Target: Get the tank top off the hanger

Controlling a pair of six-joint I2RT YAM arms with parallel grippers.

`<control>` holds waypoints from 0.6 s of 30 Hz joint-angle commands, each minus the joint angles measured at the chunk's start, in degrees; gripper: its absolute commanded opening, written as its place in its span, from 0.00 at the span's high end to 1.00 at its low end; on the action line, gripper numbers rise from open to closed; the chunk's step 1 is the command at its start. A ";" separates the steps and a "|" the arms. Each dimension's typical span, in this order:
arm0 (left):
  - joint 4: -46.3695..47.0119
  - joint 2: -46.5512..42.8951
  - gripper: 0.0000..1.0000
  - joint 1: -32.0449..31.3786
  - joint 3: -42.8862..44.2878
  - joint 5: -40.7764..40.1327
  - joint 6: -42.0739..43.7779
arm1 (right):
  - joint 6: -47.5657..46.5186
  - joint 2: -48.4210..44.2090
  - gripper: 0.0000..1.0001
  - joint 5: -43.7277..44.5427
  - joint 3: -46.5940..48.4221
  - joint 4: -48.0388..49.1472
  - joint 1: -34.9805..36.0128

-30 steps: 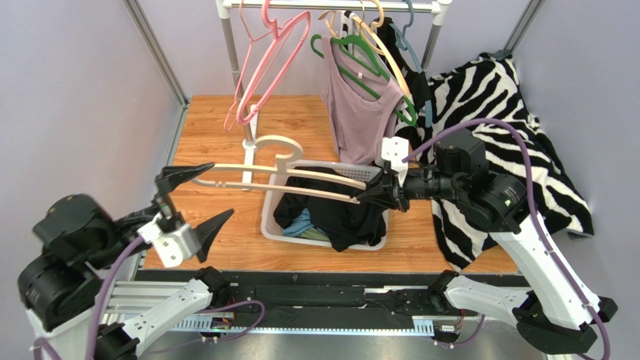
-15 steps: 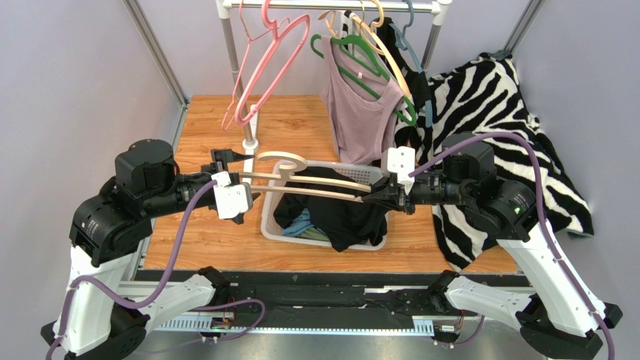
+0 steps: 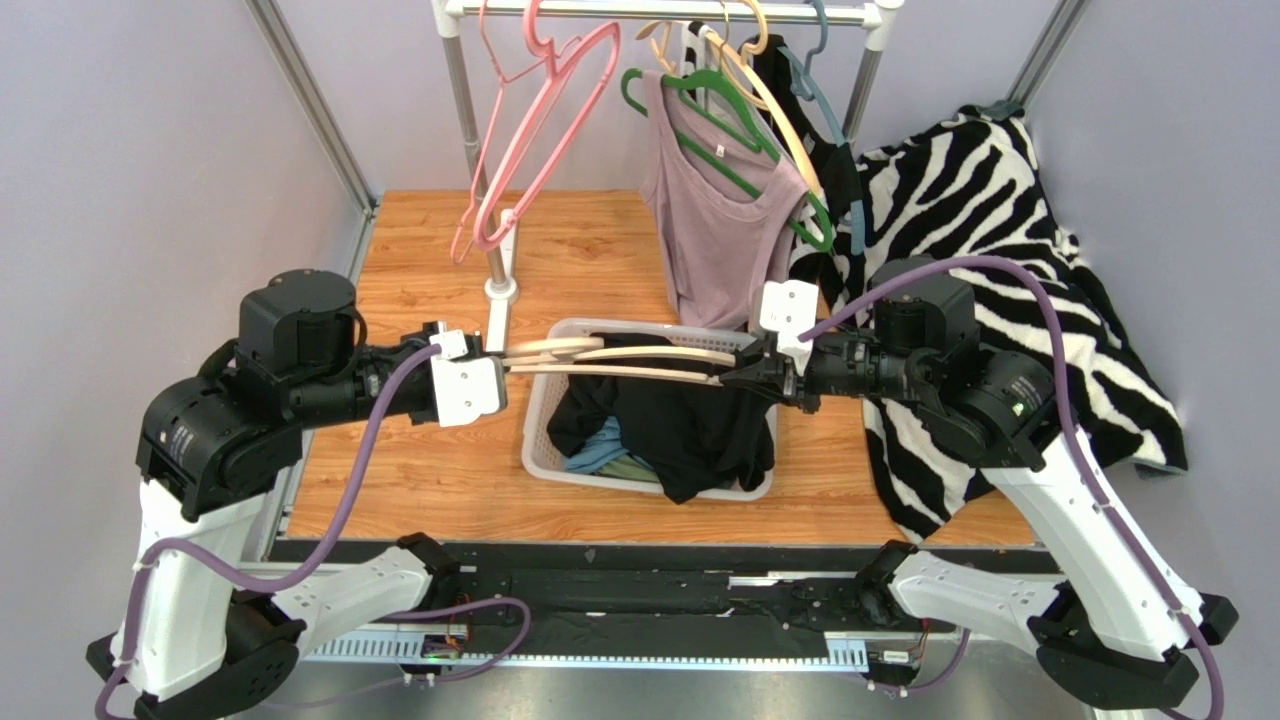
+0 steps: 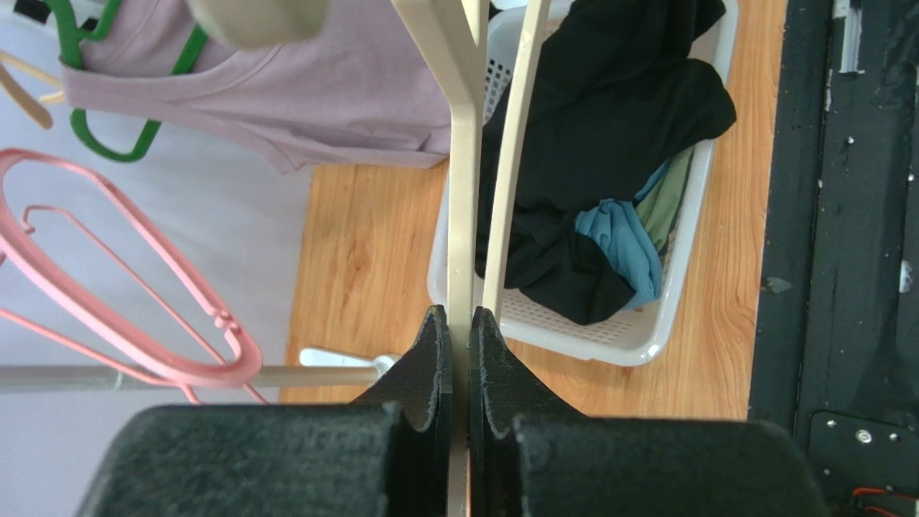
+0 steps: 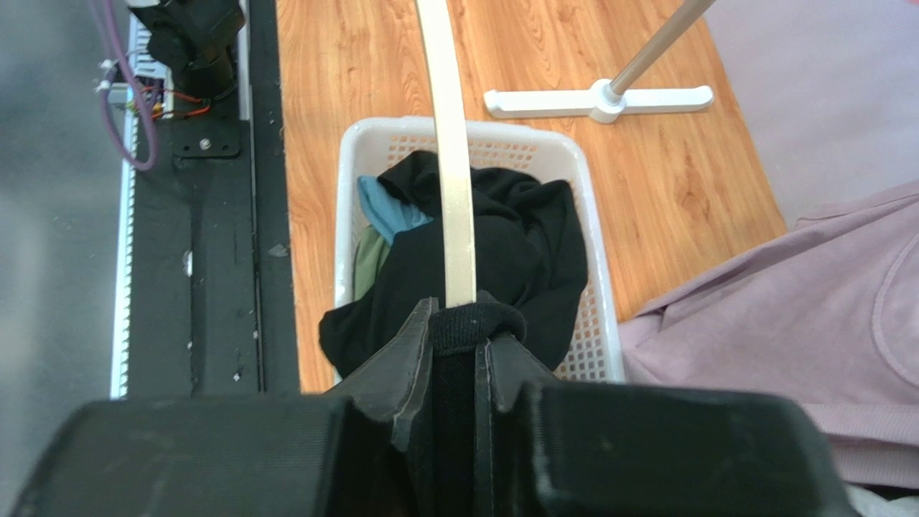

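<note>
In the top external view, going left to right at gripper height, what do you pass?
left gripper → cream hanger → right gripper → zebra-print fabric

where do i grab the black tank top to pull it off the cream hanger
The strap wrapped over the right end of the cream wooden hanger, from the right, at the right gripper: the black tank top hangs slack into the white basket, and the left gripper anchors the other end.

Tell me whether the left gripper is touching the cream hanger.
Touching. The left wrist view shows the left gripper shut on a bar of the cream hanger, no gap either side.
</note>
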 commanded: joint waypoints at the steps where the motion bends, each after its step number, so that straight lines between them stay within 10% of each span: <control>1: 3.83 -2.44 1.00 -0.37 -1.99 4.10 -6.26 | 2.77 2.62 1.00 1.03 0.44 15.52 0.30; 8: 8.75 -7.63 1.00 -0.37 -12.44 7.35 -19.28 | 4.36 7.71 0.98 1.39 0.97 24.42 0.30; 18: 11.31 -11.15 1.00 -0.20 -20.19 12.97 -25.97 | 6.47 10.10 0.35 -0.82 4.48 25.30 0.30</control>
